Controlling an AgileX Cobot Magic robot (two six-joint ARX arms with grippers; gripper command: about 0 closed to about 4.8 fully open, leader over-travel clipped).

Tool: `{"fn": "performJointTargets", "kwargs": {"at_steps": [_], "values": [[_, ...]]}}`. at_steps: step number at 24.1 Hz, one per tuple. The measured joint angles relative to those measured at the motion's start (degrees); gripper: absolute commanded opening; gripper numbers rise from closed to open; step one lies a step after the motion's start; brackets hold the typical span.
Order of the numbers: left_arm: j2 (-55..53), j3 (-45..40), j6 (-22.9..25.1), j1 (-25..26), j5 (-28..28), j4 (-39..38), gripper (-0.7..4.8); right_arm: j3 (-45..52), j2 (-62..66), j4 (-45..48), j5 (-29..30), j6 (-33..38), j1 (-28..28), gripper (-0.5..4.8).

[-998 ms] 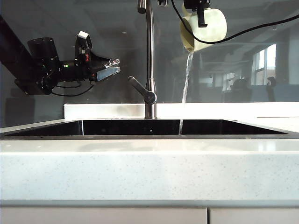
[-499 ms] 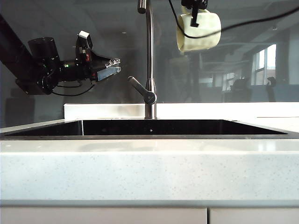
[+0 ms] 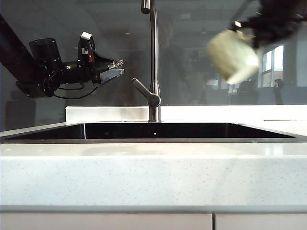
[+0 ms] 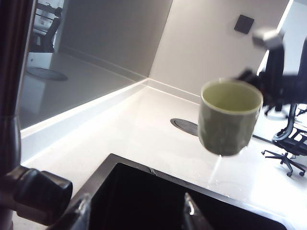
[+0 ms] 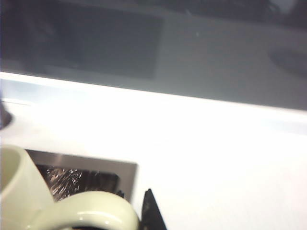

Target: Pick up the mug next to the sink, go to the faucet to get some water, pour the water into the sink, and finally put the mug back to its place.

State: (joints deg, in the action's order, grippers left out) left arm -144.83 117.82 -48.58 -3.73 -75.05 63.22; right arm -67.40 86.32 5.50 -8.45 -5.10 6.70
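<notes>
Exterior view shows the mug [image 3: 233,55] carried high in the air to the right of the faucet [image 3: 153,62], tilted and blurred, above the right end of the sink [image 3: 158,130]. The right gripper [image 3: 254,29] has its jaws closed on the mug's handle, so the way back to the bench beyond the sink's right rim looks like its job. Left of the faucet, the left gripper [image 3: 115,67] hangs with jaws spread and empty.

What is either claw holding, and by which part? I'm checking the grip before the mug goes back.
The right claw holds the mug by its handle, high above the sink. The left claw holds nothing, open beside the faucet.
</notes>
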Motion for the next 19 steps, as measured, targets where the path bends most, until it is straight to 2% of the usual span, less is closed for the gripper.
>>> {"fn": "performJointTargets", "kwargs": {"at_steps": [3,10,13,18,19], "values": [[0.0,0.0,-1.2,-0.1,1.3,0.0,2.41,16.6,-4.1,18.2,2.3,5.7,-6.2,-0.02],[0.0,0.2,-1.2,-0.1,2.1,0.0,2.41,36.2,-2.8,44.8,2.6,9.4,-13.3,-0.02],[0.0,0.2,-1.2,-0.2,2.4,0.0,2.41,38.9,-0.6,51.1,4.1,11.3,-15.9,-0.02],[0.0,0.2,-1.2,-0.3,2.9,0.0,2.41,40.4,4.5,54.7,4.6,13.0,-16.3,-0.02],[0.0,0.2,-1.2,-0.4,2.9,0.0,2.41,40.6,5.9,57.7,5.5,13.0,-16.3,-0.02]]}}
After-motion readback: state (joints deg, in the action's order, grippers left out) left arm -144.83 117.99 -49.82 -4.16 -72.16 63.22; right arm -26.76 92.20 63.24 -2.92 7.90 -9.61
